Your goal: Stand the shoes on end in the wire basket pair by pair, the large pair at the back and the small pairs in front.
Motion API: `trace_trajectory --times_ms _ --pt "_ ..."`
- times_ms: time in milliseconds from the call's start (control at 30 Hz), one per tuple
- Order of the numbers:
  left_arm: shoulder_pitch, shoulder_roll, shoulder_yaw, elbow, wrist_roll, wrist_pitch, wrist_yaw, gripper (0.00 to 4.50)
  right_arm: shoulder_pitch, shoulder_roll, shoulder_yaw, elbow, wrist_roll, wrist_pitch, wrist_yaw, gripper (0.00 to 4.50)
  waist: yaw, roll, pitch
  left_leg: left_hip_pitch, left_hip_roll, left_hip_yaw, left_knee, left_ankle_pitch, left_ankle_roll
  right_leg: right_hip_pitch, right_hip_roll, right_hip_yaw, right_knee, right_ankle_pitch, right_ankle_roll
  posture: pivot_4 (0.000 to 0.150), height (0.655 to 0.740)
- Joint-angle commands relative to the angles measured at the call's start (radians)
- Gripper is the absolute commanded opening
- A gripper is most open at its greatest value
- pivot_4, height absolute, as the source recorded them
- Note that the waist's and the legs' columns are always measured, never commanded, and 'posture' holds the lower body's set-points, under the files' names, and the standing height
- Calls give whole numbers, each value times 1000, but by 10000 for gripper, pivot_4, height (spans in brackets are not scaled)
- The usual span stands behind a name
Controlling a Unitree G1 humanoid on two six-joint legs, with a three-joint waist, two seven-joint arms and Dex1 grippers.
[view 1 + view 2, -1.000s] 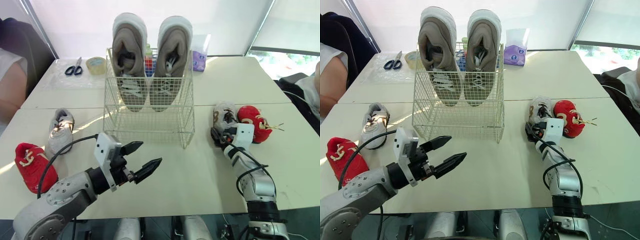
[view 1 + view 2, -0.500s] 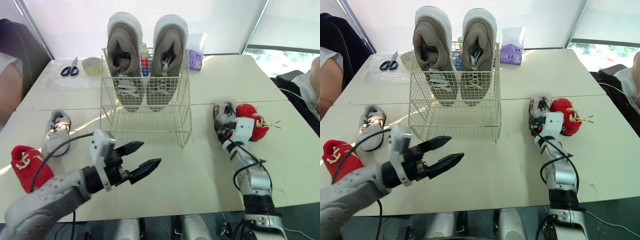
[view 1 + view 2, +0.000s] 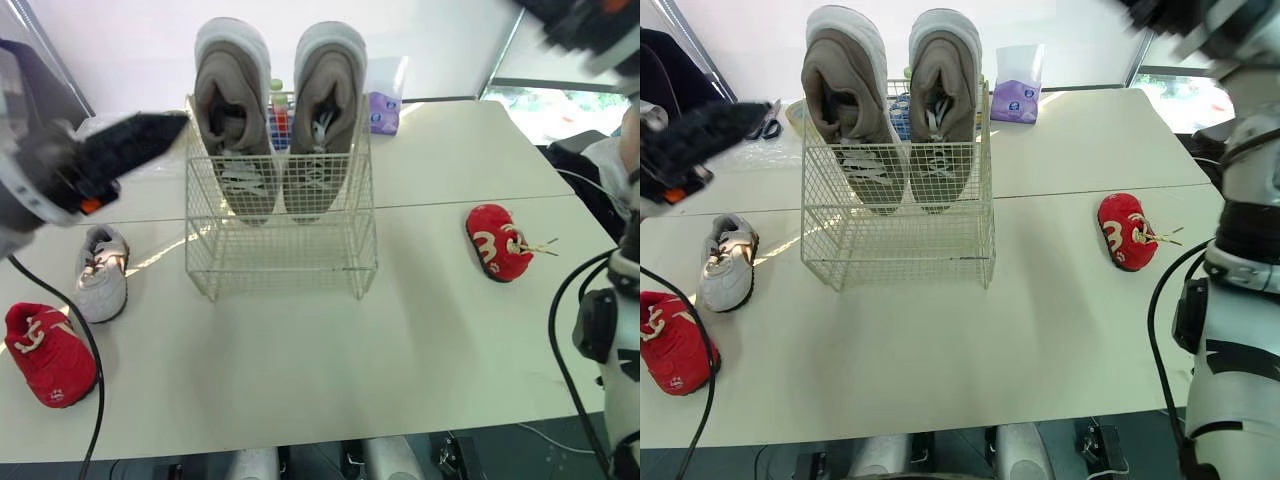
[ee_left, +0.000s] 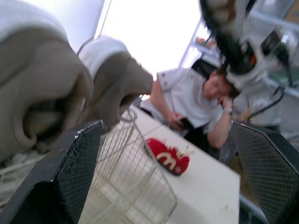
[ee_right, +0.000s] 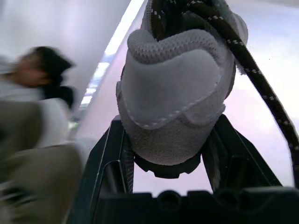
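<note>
The wire basket point(image 3: 280, 250) stands mid-table with the large tan pair point(image 3: 280, 110) on end at its back. My right gripper point(image 5: 170, 135) is shut on a small grey shoe point(image 5: 173, 88), raised high at the upper right point(image 3: 590, 25) and blurred. A red small shoe point(image 3: 497, 240) lies alone on the right of the table. On the left lie another grey small shoe point(image 3: 100, 285) and a second red one point(image 3: 50, 340). My left gripper point(image 3: 160, 130) is lifted level with the basket's top left, open and empty, its fingers point(image 4: 79, 158) wide apart.
A purple packet point(image 3: 382, 112) and small bottles sit behind the basket. Scissors point(image 3: 770, 128) lie at the back left. People sit at the table's left and right edges, one in a white shirt point(image 4: 187, 98). Cables trail from both arms.
My right gripper has lifted the grey shoe from beside the red shoe, high to the upper right. The left arm has swung up and left, still open. The camera shifted.
</note>
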Motion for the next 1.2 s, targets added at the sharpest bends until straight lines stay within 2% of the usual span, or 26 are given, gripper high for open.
trace_trajectory --times_ms 33,200,400,767,800,833,1033,1067,1133,1167,1200 --pt "-90 9 -6 48 -60 41 -29 45000 4 0 44 -122 78 41 131 16234 7 0 0 -1 0 -1 0 0 -1 0 -1 0 0 0 0 1500 7400" --pt "-168 -25 -45 83 -84 86 -20 45000 -11 29 86 -146 78 15 222 16234 23 -3 1 -2 -5 0 3 0 -1 1 -8 -1 0 2 3 1500 7400" --pt "-221 -73 -78 83 -112 102 9 45000 -5 57 118 -154 47 -21 274 16234 28 -4 1 -2 -6 -1 4 1 -1 2 -9 -1 0 2 4 1500 7400" --pt "-311 -166 -155 113 -80 155 8 45000 39 71 144 -215 3 -64 308 16234 26 -5 2 -1 -6 -1 4 5 -9 1 -8 -1 4 2 4 1500 7400" --pt "-312 -167 -152 118 -81 160 1 39519 42 72 142 -217 1 -63 304 16194 26 -5 2 -1 -6 -1 4 5 -9 1 -8 -1 4 2 4 1500 7400" --pt "-314 -167 -149 123 -84 164 -1 36675 45 72 141 -220 -1 -62 301 16194 25 -5 1 -1 -6 -1 4 5 -9 1 -8 -1 4 2 4 1500 7400" --pt "-316 -178 -138 133 -99 158 18 7039 58 68 136 -229 -11 -41 276 16194 26 -5 1 0 -6 -1 4 6 -9 1 -8 -1 5 2 4 1500 7400" --pt "-312 -186 -133 130 -98 148 32 4102 61 66 133 -228 -12 -32 265 16194 27 -5 1 0 -6 -1 4 6 -9 2 -9 -1 5 2 4 1500 7400" --pt "-278 -221 -108 94 -123 108 77 3766 83 61 103 -225 21 52 209 25941 27 -5 1 0 -6 -1 4 6 -9 2 -9 -1 5 2 4 1500 7400" --pt "-253 -243 -89 61 -126 80 105 3766 100 57 76 -225 56 113 175 29192 27 -5 1 0 -6 -1 4 6 -9 2 -9 0 5 2 4 1500 7400" --pt "-224 -275 -67 18 -117 42 133 3766 122 68 33 -215 87 163 116 35016 28 -6 1 0 -6 -2 4 6 -9 2 -9 0 5 2 4 1500 7400"
